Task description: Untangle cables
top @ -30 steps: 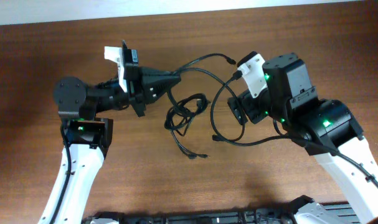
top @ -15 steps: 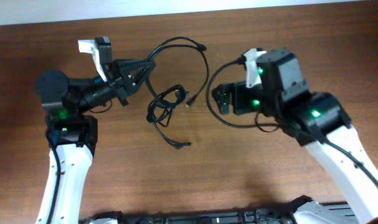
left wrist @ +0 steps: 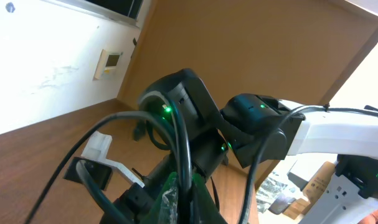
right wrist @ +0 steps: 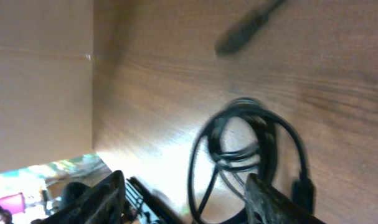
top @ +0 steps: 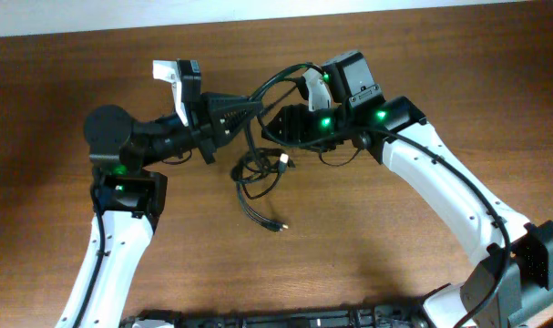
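Note:
The black cables (top: 258, 171) lie knotted on the wooden table (top: 394, 273), with one plug end (top: 278, 225) trailing toward the front. My left gripper (top: 251, 107) points right and is shut on one cable strand; in the left wrist view its fingers (left wrist: 170, 202) pinch the strand (left wrist: 187, 155). A loop (top: 285, 73) runs from there toward my right gripper (top: 272, 124), which is well below the left one. In the right wrist view my right gripper (right wrist: 184, 183) is open, with the blurred cable coil (right wrist: 245, 146) between its fingers and a loose plug (right wrist: 245, 28) on the table.
The left gripper head is well higher than the right one above the table's middle back. The right arm (left wrist: 189, 118) fills the left wrist view. A pale wall edge (top: 94, 14) runs along the table's far side. A black bar (top: 285, 319) lies at the front edge.
My right arm has swung left and now is below the left gripper. My left gripper has stayed about where it was with its strand. The bundle has shifted slightly right.

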Tool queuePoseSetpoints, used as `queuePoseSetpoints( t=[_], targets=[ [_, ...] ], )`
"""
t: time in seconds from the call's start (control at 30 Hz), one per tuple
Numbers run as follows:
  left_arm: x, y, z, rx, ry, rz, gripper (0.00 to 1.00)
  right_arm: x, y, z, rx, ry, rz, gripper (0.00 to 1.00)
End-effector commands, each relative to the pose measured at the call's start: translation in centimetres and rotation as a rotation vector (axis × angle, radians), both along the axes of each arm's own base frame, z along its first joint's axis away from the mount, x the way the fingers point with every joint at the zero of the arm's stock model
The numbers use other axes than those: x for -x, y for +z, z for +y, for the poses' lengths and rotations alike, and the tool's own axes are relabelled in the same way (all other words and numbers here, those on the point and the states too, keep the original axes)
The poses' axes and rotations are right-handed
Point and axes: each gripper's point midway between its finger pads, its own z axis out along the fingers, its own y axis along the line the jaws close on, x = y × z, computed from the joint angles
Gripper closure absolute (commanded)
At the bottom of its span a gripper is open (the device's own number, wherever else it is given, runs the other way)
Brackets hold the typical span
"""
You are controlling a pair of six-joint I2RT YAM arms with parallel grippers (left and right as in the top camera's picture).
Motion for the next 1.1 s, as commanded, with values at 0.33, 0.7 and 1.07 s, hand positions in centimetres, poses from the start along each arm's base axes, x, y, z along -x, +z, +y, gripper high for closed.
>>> queuePoseSetpoints(
  t=[0.33, 0.7, 1.07],
  targets=[
    [-1.5, 1.0, 1.3, 0.017, 0.105, -0.029, 1.00, -0.2, -3.3, -4.1, 0.251, -0.136, 0.039, 0.63],
    [-8.1, -13.7, 12.7, -0.215, 0.857, 0.611, 0.01, -0.1, -3.9, -5.0, 0.305, -0.161, 0.046, 0.62],
    [-5.5, -17.4, 12.7, -0.364, 0.820, 0.720, 0.01, -0.2, -2.4, -5.6, 0.353, -0.054, -0.113, 0.62]
  ],
)
